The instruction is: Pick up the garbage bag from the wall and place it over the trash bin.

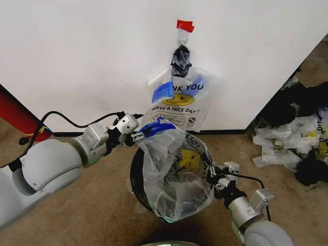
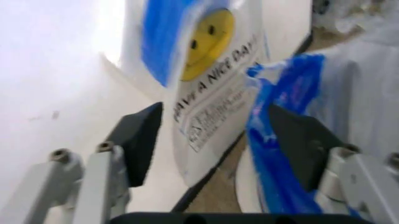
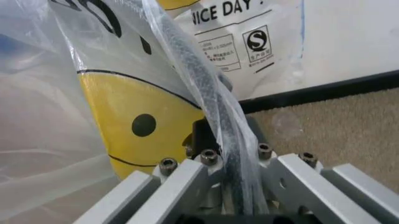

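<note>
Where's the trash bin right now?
In the head view, the trash bin stands on the carpet between both grippers, below the bag hanging on the wall, draped by the garbage bag.

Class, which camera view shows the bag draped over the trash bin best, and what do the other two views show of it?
The head view: the bag shows whole, draped over the bin between both grippers. The left wrist view shows just its blue-taped edge. The right wrist view shows its smiley print and a bunched fold up close.

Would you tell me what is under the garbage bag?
The trash bin, its dark rim showing beside the garbage bag; its far side and inside are covered.
</note>
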Robot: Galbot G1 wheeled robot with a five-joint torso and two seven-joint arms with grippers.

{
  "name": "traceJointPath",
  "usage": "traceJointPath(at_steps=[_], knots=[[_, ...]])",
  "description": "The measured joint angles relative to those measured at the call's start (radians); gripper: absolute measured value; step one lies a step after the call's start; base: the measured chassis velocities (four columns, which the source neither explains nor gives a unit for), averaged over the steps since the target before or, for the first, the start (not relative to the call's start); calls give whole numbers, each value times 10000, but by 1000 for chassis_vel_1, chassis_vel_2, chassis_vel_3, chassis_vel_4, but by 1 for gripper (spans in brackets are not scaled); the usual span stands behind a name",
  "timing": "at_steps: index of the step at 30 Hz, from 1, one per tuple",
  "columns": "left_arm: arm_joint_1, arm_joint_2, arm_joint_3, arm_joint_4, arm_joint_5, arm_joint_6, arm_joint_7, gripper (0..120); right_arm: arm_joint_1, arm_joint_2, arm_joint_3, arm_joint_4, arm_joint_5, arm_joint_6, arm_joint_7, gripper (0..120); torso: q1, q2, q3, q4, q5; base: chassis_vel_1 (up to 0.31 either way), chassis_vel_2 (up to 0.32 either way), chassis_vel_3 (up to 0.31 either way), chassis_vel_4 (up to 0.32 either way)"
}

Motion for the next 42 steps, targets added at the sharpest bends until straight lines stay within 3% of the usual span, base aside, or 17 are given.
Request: traceJointPath(at_steps=[4, 6, 11, 16, 22, 30, 42], knots=[[42, -57, -204, -130, -389, -61, -414, 82, -3, 65, 7, 35, 109, -36, 156, 0, 0, 0, 0, 2, -1, 0, 0, 0, 0], [92, -265, -335, -475, -1052, -457, -2116, 95, 4, 238, 22, 56, 490, -132, 593, 0, 0, 0, 0, 0, 0, 0, 0, 0, 0], [643, -358, -596, -1111, -1058, -1065, -2885, 100, 186, 545, 9, 64, 1333, -364, 1620, 0, 1, 0, 0, 2, 1, 0, 0, 0, 0], [1390, -391, -632, -1517, -1062, -1065, -2860, 100, 340, 809, 55, 222, 1967, -501, 2574, 0, 1, 0, 0, 3, 1, 0, 0, 0, 0], [1990, -1037, -154, -1545, -1162, -681, -2843, 100, 649, 1551, 130, 200, 2127, -685, 3710, 0, 1, 0, -1, 1, -2, 0, 0, 0, 0], [2034, -1340, 453, -1538, -1292, -264, -2898, 100, 805, 2139, -64, -303, 606, -631, 3921, 0, 1, 0, 0, 0, -2, 0, 0, 0, 0], [1556, -2302, 1695, -1526, -882, -73, -2706, 93, 1083, 2852, -473, -540, 418, -615, 4193, 0, 0, 0, -1, 1, 0, 0, 0, 0, 0]])
